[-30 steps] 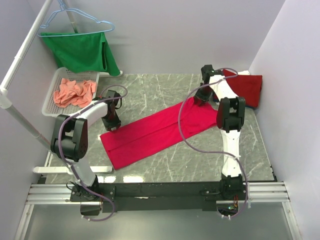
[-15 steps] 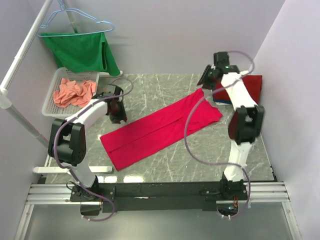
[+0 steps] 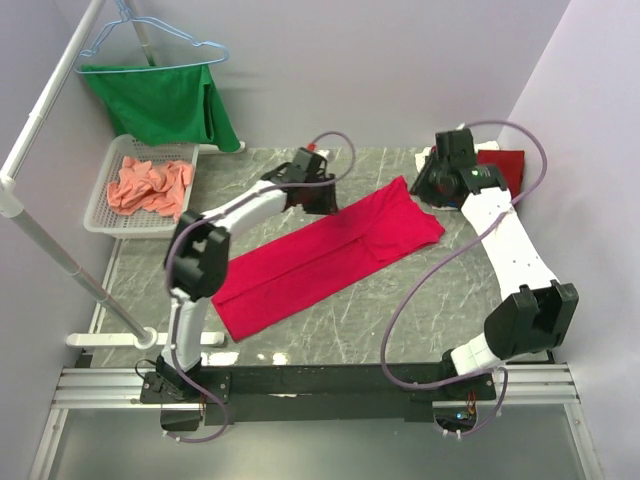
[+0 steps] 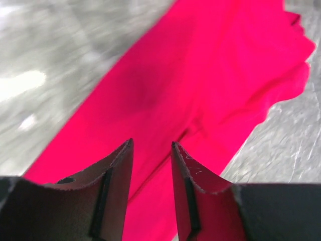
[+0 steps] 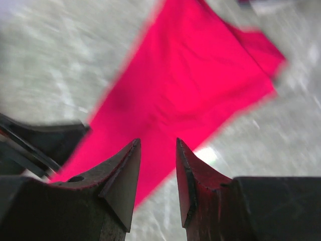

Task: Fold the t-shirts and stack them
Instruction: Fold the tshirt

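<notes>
Released, the left pincer [image 4: 152, 145] and right pincer [image 5: 158, 143] hover over the lengthwise-folded shirt [image 3: 330, 255]; gripping its end corners seems next.

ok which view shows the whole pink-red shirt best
The top external view: the pink-red shirt lies there end to end, a long folded strip across the marble table. Left wrist shows only part of it, close up; right wrist shows part too, blurred.

2 white arms [image 3: 245, 205], black joints [image 3: 200, 262], lilac cables [image 3: 388, 345]
</notes>
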`<state>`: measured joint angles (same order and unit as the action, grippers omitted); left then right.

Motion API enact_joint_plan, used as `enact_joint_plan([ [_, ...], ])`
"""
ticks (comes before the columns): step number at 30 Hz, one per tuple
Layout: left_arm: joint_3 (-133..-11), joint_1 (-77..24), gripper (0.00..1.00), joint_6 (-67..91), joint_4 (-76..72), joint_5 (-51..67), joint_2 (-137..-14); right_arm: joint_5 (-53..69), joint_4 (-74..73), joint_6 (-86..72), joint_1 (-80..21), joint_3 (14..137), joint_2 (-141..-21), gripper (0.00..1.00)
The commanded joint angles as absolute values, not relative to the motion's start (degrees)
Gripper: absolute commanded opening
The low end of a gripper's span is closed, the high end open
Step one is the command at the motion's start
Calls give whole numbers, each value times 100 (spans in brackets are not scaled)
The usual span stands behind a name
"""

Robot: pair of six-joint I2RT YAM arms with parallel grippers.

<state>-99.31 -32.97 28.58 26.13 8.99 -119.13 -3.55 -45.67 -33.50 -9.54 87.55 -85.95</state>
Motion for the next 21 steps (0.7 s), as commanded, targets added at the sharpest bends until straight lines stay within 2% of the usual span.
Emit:
enact_joint_plan([
  [1, -10756, -3568, 42, 2866, 1846, 1388, -12611, -633, -5097, -3480, -932, 8115, -8034, 41],
  [10, -11970, -4429, 44, 1890, 1898, 529, -14044, -36, -5001, -3568, -923, 6382, -6795, 41],
  [15, -12392, -4623, 48, 1767, 2091, 18, -14528, -176, -5247, -3604, -932, 6275, -6496, 41],
  [21, -12989, -4746, 54, 1872, 2636, -1536, -15090, -18, -5300, -3586, -923, 6319, -6468, 41],
])
